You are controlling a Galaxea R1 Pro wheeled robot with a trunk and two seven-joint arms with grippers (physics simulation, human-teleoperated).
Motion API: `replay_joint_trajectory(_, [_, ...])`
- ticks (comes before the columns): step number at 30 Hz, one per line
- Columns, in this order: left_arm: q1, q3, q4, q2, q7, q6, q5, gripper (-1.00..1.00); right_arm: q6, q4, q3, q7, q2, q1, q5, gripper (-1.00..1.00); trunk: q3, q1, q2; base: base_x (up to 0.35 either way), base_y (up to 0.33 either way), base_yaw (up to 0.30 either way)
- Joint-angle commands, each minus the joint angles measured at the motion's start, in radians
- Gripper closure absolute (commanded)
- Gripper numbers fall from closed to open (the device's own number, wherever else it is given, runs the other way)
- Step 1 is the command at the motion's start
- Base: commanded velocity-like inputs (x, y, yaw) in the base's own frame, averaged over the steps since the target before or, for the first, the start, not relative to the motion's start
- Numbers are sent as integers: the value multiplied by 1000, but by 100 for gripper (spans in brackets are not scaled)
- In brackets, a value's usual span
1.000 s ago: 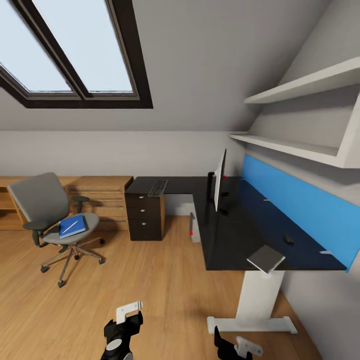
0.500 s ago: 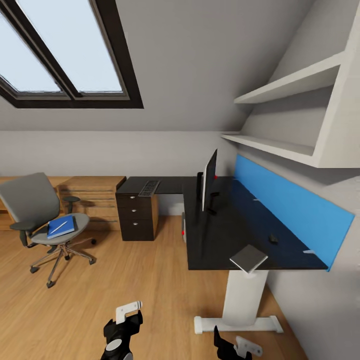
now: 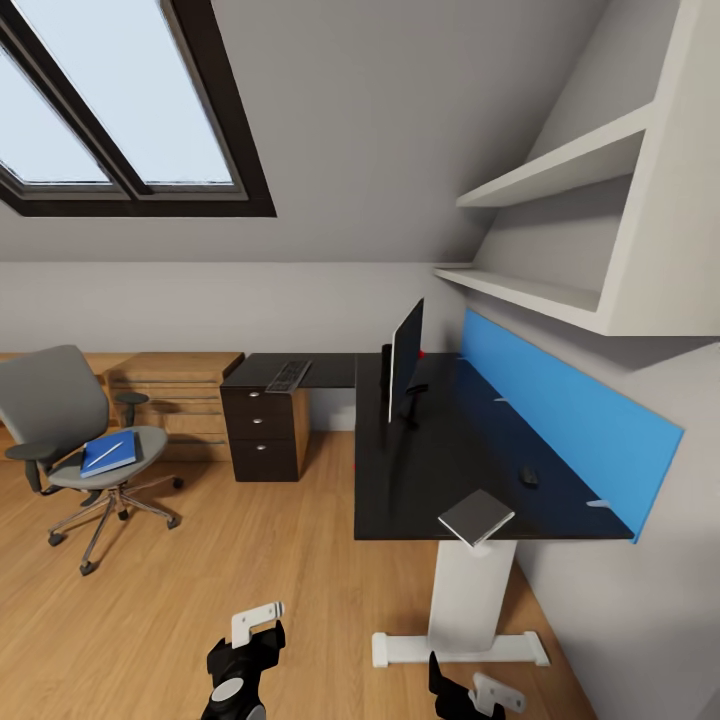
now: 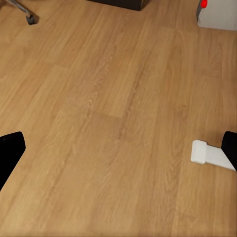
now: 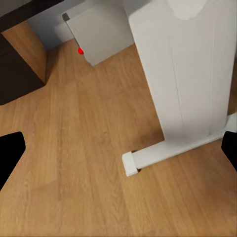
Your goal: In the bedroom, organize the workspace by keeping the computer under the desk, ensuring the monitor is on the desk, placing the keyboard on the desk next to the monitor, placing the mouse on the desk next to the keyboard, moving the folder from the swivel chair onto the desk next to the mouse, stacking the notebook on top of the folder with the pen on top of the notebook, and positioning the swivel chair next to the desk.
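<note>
Bright blue folder (image 3: 108, 453) is lying on the grey swivel chair (image 3: 70, 440), well left of the glossy black desk (image 3: 440, 470); the view is swinging rightward, the approach continuing. Both grippers' fingers are standing apart, empty.

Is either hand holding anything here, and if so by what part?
Nothing is held. The left hand and right hand hang low over the floor, fingers spread with nothing gripped between them.
</note>
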State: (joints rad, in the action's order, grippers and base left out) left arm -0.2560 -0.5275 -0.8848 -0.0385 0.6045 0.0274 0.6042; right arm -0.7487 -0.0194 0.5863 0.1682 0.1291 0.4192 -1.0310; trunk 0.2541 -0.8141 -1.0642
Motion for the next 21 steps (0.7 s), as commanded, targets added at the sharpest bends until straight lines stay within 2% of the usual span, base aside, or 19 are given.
replay_joint_trajectory(1, [-1, -5, -2, -2, 8, 3, 4, -100, -3, -2, 3, 8, 0, 1, -11, -100, 1, 0, -1, 0, -10, 0])
replay_joint_trajectory(12, [-1, -5, -2, -2, 12, 2, 6, -100, -3, -2, 4, 8, 1, 1, -11, -100, 1, 0, -1, 0, -2, 0])
replay_joint_trajectory(19, [-1, -5, -2, -3, 12, 2, 6, -100, -6, -1, 3, 7, 0, 1, -11, -100, -21, 27, 48, 0, 0, 0])
replay_joint_trajectory(21, [-1, -5, -2, -3, 12, 2, 5, -100, -10, 0, 4, 10, -8, 1, -10, -100, -27, 34, 62, 0, 0, 0])
